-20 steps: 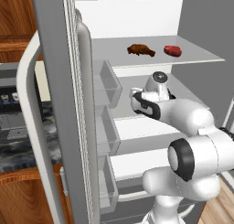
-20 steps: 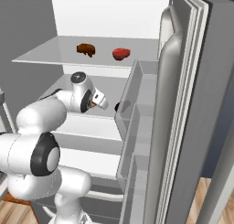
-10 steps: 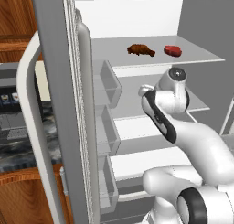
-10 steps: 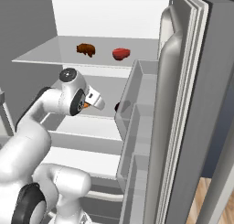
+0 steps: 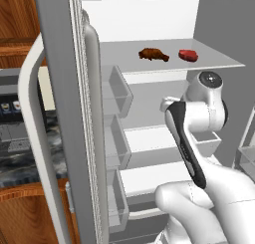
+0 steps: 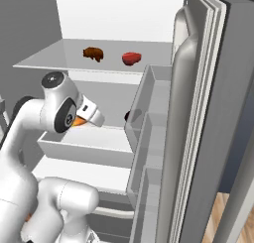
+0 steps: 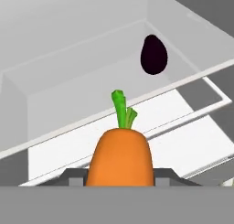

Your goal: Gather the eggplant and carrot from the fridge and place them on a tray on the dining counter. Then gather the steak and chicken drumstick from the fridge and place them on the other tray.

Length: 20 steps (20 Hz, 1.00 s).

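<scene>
Carrot (image 7: 119, 159) sits pinched in tool (image 7: 119, 178), eggplant (image 7: 153, 54) well beyond.

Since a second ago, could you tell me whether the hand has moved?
Yes. In the right base view the hand, shut on the carrot, has drawn back left, away from the fridge door bins, toward the robot.
</scene>
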Motion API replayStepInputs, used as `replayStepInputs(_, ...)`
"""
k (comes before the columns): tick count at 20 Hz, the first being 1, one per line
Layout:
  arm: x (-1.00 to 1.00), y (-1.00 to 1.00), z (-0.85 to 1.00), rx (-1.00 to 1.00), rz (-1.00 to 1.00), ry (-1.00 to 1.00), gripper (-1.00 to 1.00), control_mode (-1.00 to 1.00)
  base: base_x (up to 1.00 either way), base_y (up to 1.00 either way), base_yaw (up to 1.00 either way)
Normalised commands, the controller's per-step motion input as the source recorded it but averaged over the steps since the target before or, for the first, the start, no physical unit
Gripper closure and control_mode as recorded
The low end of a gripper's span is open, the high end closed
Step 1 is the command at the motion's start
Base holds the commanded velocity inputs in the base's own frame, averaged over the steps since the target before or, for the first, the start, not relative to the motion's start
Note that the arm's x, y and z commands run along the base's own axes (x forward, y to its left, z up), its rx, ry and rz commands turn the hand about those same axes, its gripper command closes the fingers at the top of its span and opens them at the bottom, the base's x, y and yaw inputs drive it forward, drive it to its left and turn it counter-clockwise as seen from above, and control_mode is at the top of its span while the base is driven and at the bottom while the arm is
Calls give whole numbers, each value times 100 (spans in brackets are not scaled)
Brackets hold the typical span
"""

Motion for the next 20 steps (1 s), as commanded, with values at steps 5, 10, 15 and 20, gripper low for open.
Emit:
replayStepInputs(5,-81,0,41,-4,0,7,100,-100,0,0,0)
replayStepInputs(10,-79,0,42,-3,1,7,100,-100,0,0,0)
replayStepInputs(15,-53,1,12,-3,1,6,100,-100,0,0,0)
replayStepInputs(20,-21,4,-1,0,0,1,100,-100,0,0,0)
